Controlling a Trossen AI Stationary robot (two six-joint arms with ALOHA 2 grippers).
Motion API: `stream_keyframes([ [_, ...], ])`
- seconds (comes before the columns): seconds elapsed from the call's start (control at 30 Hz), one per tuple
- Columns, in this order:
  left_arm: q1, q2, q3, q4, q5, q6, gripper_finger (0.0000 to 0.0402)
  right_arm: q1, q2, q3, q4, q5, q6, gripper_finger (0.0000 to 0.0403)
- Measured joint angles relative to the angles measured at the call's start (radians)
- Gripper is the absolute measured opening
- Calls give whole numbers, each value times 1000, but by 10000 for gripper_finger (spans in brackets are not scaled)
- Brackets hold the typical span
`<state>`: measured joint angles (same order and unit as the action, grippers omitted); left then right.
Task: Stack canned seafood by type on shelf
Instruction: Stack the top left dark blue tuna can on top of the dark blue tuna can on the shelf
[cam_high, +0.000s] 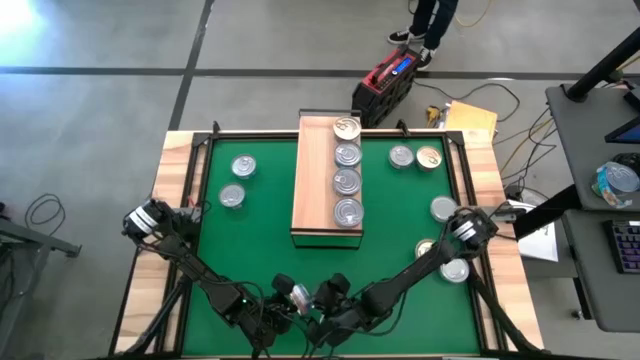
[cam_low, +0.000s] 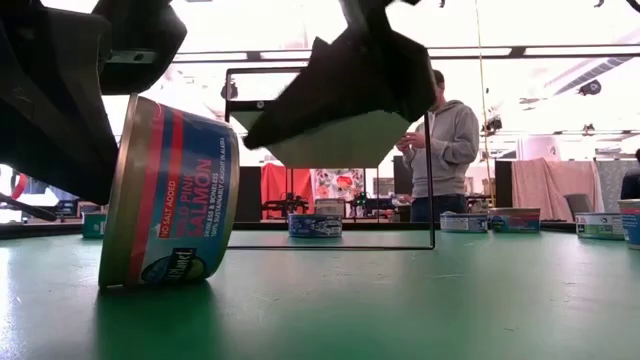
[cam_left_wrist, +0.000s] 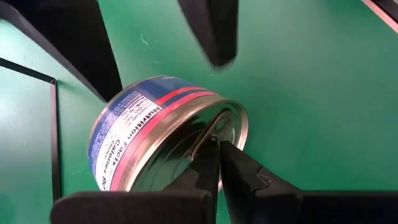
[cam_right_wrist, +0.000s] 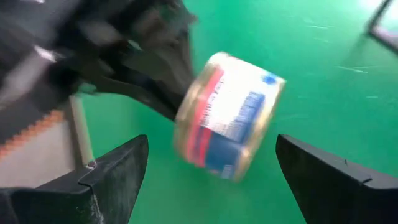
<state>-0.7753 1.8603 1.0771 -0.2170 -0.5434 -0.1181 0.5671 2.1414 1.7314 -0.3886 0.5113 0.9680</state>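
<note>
High view: four cans lined on shelf, approx. seven loose on bench; left gripper pinching salmon can pull-tab, right gripper spread.

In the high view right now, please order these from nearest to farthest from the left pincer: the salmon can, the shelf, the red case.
1. Salmon can: at the left pincer, table's near edge.
2. Shelf: mid-table, carrying four cans.
3. Red case: on the floor beyond the table.

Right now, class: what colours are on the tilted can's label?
Blue with red bands and white text on the can; low view shows it best.
</note>
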Motion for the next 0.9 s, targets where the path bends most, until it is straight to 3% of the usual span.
stream_keyframes([
  [0.1,0,0,0,2,-1,-1,0,-4,54,97,-125,19,5,343],
  [0.4,-1,1,-2,12,-22,-3,0,-17,178,324,-250,29,-11,343],
  [0.53,-2,1,-3,12,-24,-3,0,-22,185,337,-296,29,-19,336],
  [0.77,-3,1,-6,12,-24,-3,0,-25,185,327,-290,12,-236,296],
  [0.9,-3,1,-6,12,-23,-3,0,-29,185,321,-296,14,-266,272],
])
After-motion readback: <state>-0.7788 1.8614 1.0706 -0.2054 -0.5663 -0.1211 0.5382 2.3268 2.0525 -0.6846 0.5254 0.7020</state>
